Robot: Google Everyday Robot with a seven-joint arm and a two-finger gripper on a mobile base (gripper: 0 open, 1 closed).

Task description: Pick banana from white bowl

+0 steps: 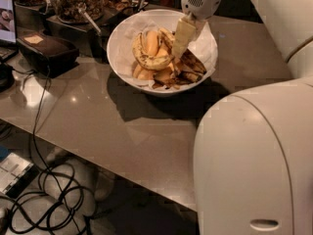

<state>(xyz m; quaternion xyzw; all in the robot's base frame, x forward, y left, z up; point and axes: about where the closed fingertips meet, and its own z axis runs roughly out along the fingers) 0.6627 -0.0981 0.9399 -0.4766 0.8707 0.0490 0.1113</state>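
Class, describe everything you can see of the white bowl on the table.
The white bowl is wide, round and shallow, smooth-walled, lined with crumpled white paper. It stands upright on the grey table, holding a curved banana, orange fruit pieces and the dark-streaked banana. The hand reaches into it from above, beside that banana.

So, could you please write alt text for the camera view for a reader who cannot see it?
The robot's end effector reaches down into a white bowl of fruit on a grey counter, its tip close to the streaked overripe banana. A curved yellow banana lies left of it.
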